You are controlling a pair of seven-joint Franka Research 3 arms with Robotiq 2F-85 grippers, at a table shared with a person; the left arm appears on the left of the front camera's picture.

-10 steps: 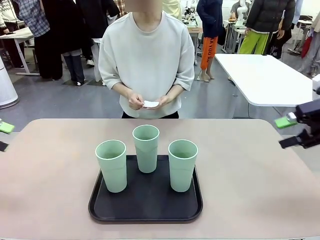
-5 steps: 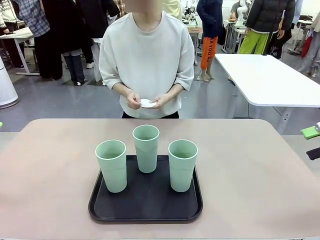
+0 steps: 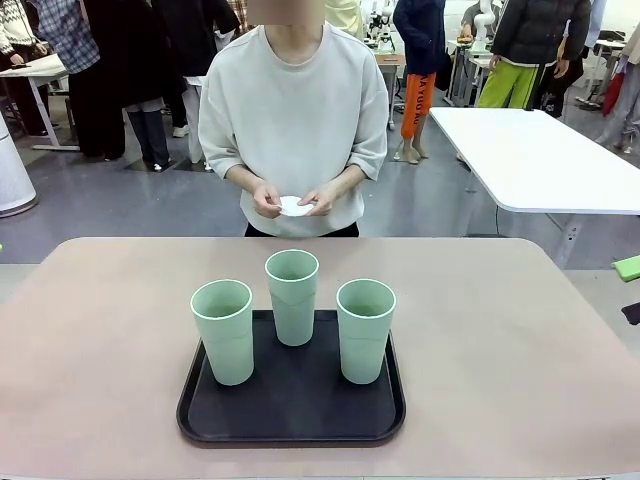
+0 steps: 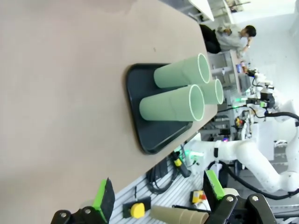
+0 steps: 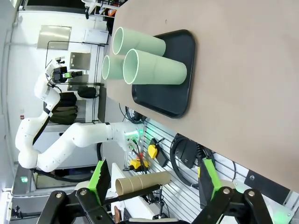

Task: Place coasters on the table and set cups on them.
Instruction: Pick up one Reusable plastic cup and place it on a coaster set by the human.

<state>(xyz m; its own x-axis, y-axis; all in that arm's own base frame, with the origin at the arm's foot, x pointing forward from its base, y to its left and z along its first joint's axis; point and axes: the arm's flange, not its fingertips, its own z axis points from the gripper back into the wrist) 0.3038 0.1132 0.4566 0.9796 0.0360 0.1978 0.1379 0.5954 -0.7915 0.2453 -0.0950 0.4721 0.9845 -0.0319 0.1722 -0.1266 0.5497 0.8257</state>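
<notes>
Coasters [image 3: 296, 206] are held in the person's hands [image 3: 268, 200], beyond the tray [image 3: 290, 425] and not yet on the worktop [image 3: 500, 330]. Three cups [image 3: 292, 295] stand upright on the tray. My left fingers [image 4: 103, 201] and right fingers [image 5: 99, 182] are spread and empty, well apart from the tray on either side. I judge neither nearer.

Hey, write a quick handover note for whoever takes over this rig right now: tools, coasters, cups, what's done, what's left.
Left tool: open, empty.
Right tool: open, empty.
Cups: all three upright on the black tray.
Coasters: in the person's hands, beyond the table.
Done: nothing yet.
Left: lay the coasters on the table, then set one cup on each.
</notes>
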